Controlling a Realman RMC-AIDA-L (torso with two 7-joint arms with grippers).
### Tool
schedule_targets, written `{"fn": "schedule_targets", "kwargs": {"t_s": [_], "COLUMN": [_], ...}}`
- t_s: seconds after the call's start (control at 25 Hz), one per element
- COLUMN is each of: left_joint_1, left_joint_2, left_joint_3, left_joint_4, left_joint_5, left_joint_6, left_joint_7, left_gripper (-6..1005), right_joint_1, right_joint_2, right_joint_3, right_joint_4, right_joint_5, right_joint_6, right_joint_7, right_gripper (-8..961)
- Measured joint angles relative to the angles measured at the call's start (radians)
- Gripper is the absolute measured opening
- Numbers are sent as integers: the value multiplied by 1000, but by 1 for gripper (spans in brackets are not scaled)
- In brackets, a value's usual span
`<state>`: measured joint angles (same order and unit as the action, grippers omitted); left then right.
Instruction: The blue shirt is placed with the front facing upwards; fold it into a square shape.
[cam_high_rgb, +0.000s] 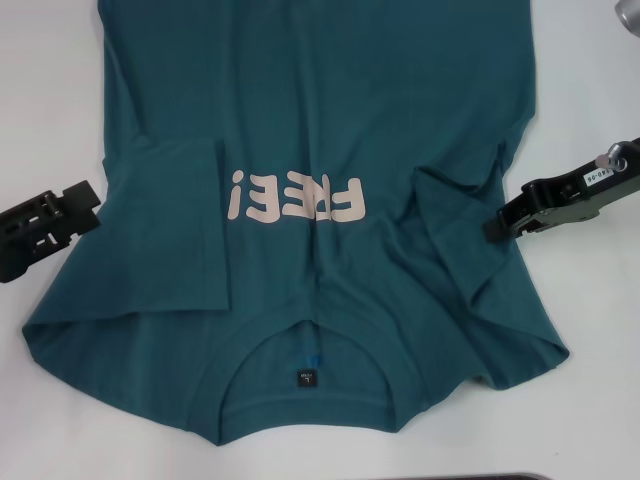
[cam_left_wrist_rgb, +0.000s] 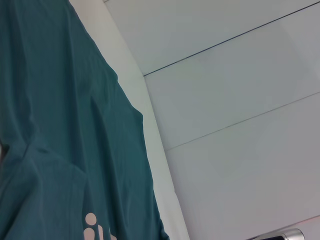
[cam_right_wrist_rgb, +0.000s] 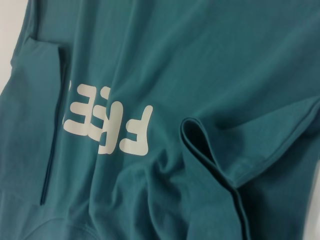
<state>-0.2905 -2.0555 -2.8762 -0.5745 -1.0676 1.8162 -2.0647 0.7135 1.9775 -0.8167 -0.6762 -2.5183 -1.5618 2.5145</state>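
Flanking one blue shirt (cam_high_rgb: 300, 130) — two grippers

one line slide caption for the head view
Blue shirt front up, both sleeves folded inward, left gripper and right gripper at its sides.

White table (cam_high_rgb: 590, 400), blue shirt (cam_high_rgb: 300, 120) flat on it, front up, both sleeves folded inward.

The blue shirt (cam_high_rgb: 300, 130) lies spread on the surface (cam_high_rgb: 50, 90), collar nearest the robot, between the left gripper (cam_high_rgb: 85, 205) and right gripper (cam_high_rgb: 497, 222).
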Motion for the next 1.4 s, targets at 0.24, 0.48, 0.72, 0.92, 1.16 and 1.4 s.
{"fn": "schedule_targets", "kwargs": {"t_s": [0.24, 0.48, 0.72, 0.92, 1.16, 1.4], "left_joint_1": [-1, 0, 1, 0, 0, 1], "left_joint_2": [0, 0, 2, 2, 2, 2], "left_joint_3": [0, 0, 0, 0, 0, 0], "left_joint_4": [1, 1, 1, 1, 1, 1], "left_joint_5": [0, 0, 0, 0, 0, 0], "left_joint_6": [0, 0, -2, -3, -4, -5], "left_joint_7": [0, 0, 0, 0, 0, 0], "left_gripper": [626, 626, 626, 626, 626, 626], "right_joint_1": [-2, -1, 17, 35, 47, 43], "right_joint_2": [-6, -7, 19, 43, 43, 25], "right_joint_3": [0, 32, 29, 29, 38, 39], "right_joint_4": [0, -9, -2, 5, 36, 30], "right_joint_5": [0, 39, 83, 85, 99, 115], "right_joint_6": [-6, -75, -97, -82, -72, -61], "right_joint_7": [3, -4, -33, -42, -79, -102], "right_gripper": [263, 15, 20, 24, 28, 175]}}
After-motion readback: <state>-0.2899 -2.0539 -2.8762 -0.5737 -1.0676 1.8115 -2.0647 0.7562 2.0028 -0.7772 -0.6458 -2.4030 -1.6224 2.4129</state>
